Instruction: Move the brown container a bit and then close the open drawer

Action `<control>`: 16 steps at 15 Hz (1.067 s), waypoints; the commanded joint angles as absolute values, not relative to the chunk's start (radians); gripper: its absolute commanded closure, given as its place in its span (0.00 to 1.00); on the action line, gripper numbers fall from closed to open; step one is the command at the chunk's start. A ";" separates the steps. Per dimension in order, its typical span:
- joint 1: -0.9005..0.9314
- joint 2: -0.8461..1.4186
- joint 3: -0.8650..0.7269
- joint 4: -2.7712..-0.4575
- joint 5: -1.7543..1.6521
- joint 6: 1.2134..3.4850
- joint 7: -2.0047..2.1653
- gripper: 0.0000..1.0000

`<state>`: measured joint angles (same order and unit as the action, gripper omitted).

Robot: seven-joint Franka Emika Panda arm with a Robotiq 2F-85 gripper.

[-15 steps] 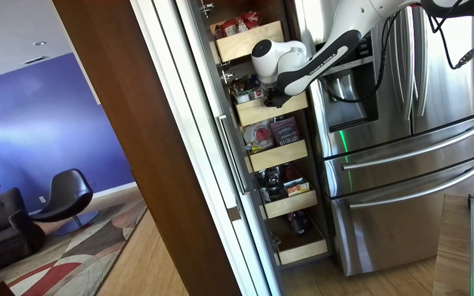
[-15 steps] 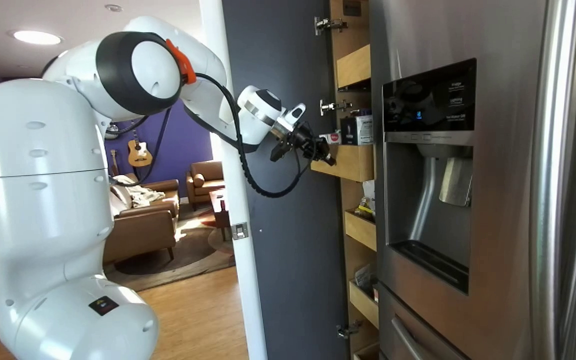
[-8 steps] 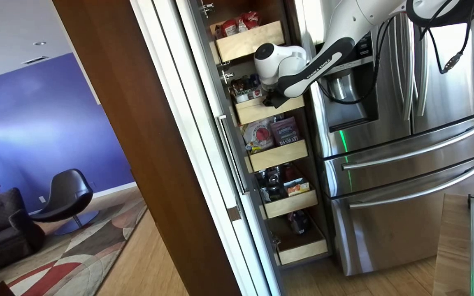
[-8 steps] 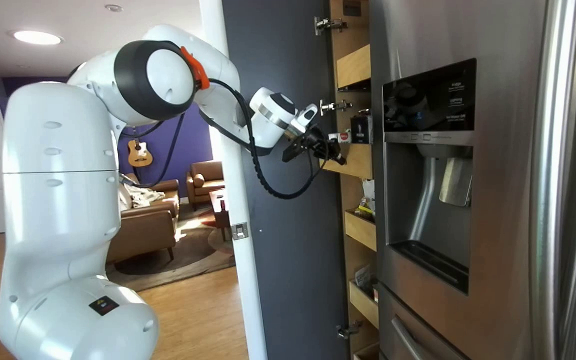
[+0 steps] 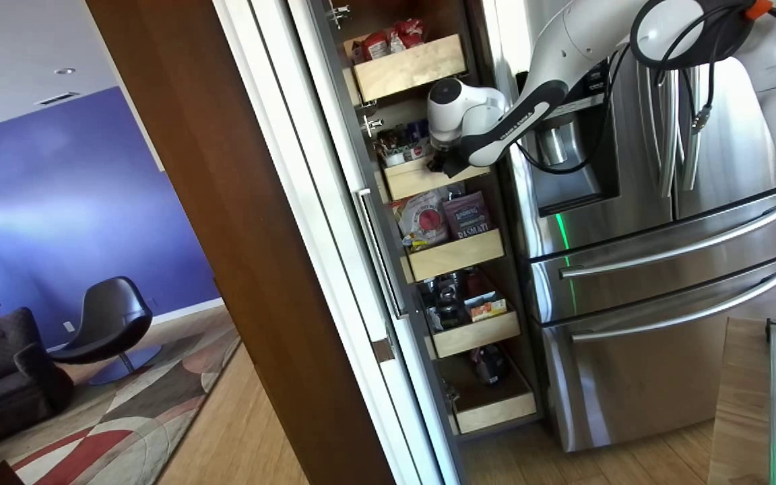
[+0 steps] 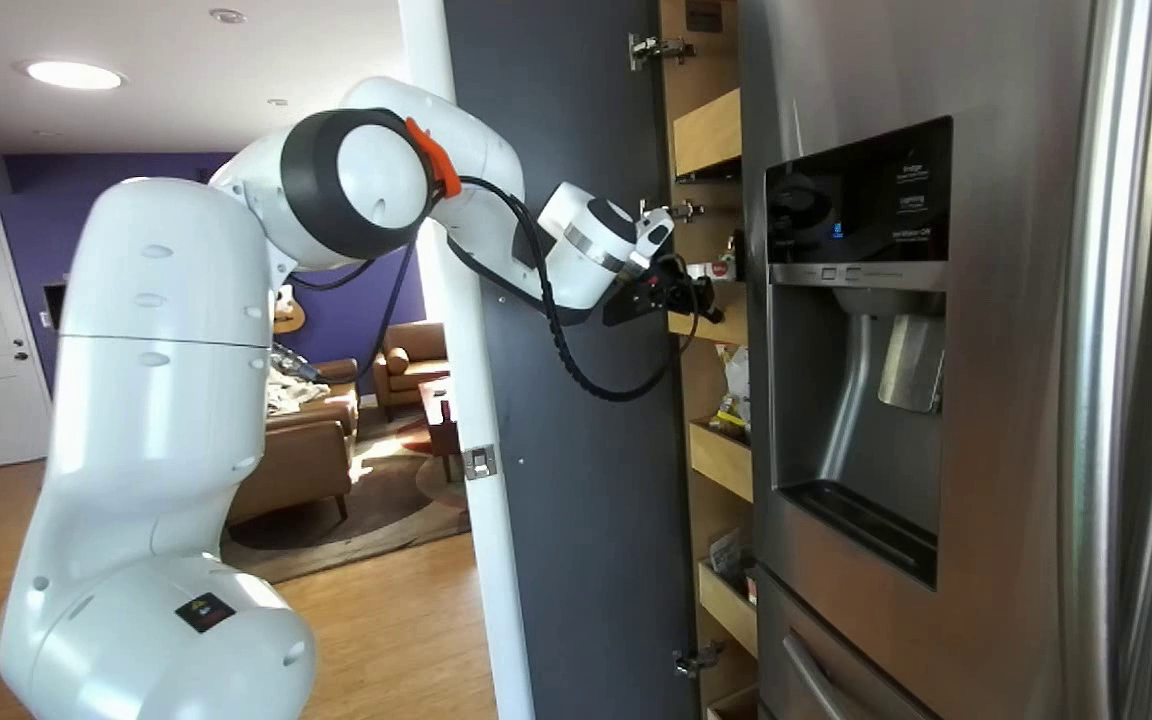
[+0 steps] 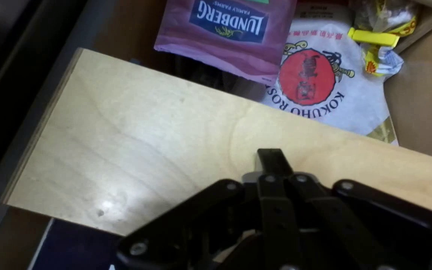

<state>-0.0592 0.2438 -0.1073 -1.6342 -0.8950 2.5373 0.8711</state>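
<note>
The open drawer [image 5: 405, 180] is a pale wood pull-out with a flat front, second from the top in an exterior view. It also shows in an exterior view [image 6: 733, 328], partly behind the fridge edge. Its front board fills the middle of the wrist view [image 7: 144, 131]. My gripper [image 7: 270, 152] is shut with nothing between its fingertips, and its tip is at the drawer front, seemingly touching. The gripper also shows in both exterior views [image 5: 435, 165] [image 6: 716, 315]. Small jars and boxes [image 5: 398, 143] stand in the drawer; I cannot tell a brown container among them.
A drawer with red bags [image 5: 409, 67] is above. A drawer below [image 5: 457, 254] holds a purple rice bag [image 7: 227, 41] and a white rice bag [image 7: 313, 86]. The grey cabinet door [image 6: 586, 450] stands open beside the arm. The steel fridge [image 5: 657, 377] is on the other side.
My shut gripper has moved forward toward the cabinet. The drawer has slid inward with it, and the dark box in it has gone behind the fridge edge.
</note>
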 commanded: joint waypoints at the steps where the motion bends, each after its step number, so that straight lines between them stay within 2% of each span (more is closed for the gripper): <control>1: -0.080 0.329 -0.131 -1.543 -0.903 2.602 0.870 1.00; 8: -0.087 0.371 -0.144 -1.490 -0.904 2.599 0.865 1.00; 13: -0.082 0.207 -0.068 -1.658 -0.761 2.502 0.670 1.00; 14: -0.092 0.159 -0.033 -1.707 -0.675 2.482 0.587 0.74; 15: -0.092 0.124 -0.015 -1.736 -0.616 2.463 0.536 0.73; 16: -0.059 0.088 -0.033 -1.764 -0.532 2.438 0.469 0.68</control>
